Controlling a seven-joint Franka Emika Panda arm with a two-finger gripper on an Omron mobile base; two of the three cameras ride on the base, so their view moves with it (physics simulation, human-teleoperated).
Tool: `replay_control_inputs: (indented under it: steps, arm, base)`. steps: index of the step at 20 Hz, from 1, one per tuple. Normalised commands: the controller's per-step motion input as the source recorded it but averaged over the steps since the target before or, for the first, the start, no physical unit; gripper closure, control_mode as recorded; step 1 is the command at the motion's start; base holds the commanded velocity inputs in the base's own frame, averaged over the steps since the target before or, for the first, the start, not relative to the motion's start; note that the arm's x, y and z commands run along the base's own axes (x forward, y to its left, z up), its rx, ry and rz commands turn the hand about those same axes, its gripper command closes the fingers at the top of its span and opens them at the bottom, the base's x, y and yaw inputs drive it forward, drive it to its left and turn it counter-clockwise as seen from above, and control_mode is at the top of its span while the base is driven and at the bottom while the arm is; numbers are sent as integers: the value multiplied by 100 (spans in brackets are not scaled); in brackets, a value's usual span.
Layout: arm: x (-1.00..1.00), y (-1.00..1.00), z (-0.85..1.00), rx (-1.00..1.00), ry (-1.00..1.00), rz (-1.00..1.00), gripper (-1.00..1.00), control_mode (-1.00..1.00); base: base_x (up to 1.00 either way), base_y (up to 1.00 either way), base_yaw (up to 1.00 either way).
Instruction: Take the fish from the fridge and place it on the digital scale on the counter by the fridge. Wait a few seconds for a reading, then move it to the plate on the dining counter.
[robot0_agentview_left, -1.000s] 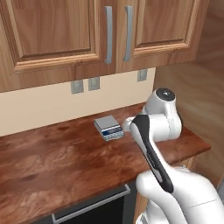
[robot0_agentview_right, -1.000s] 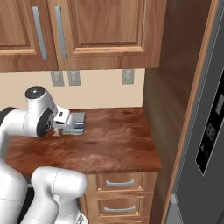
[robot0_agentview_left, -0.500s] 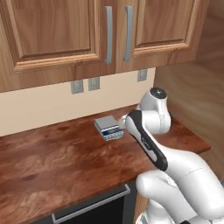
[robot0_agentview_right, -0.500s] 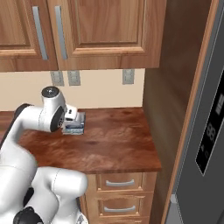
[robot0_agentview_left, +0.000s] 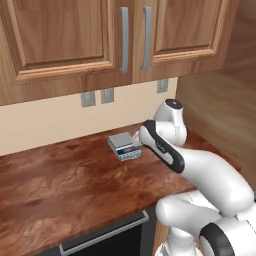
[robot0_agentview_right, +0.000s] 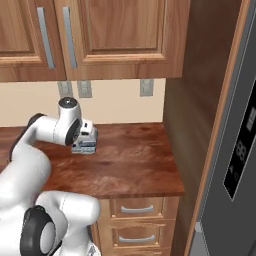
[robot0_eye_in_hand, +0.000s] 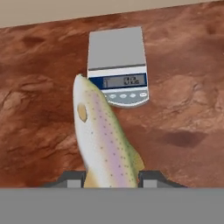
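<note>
Fish (robot0_eye_in_hand: 103, 140) was clamped between the two finger tips of the gripper (robot0_eye_in_hand: 111, 177), jaws closed on its tail end, its head pointing out toward the scale (robot0_eye_in_hand: 116, 65). It hung above the counter (robot0_eye_in_hand: 183, 109), not yet over the scale's pale top; in the hand view the snout overlapped the near left corner of the scale by the display strip.

From the left base view the scale (robot0_agentview_left: 124, 146) sat on the counter (robot0_agentview_left: 60, 190) below the wall outlets, the arm's wrist just beside it. The right base view showed the scale (robot0_agentview_right: 85, 145) partly hidden behind the wrist, with the fridge (robot0_agentview_right: 235, 150) at the far right edge.

Judgement: transport to the scale was nearly done, with placement still to come. To do it well, the hand should carry further forward and a little right, so the body of the fish centres on the silvery platform and not on the display or buttons. It should be lowered until it rests flat before the jaws open. A long fish on a small platform may overhang or roll off, so a low, gentle release seems best.
</note>
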Motion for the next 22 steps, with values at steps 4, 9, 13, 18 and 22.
replay_control_inputs:
  steps: [4, 9, 13, 18, 22]
  arm:
    - [50, 21, -56, -1, 3, 0, 100, -100]
    - [48, 36, -23, 0, 4, 0, 100, -100]
    - [57, 15, 0, -3, 11, 0, 100, -100]
    - [61, 0, 0, -7, 18, 0, 100, -100]
    - [28, 0, -4, -4, 9, 0, 100, -100]
  base:
    - [0, 0, 0]
    - [0, 0, 0]
    - [0, 0, 0]
    - [0, 0, 0]
    - [0, 0, 0]
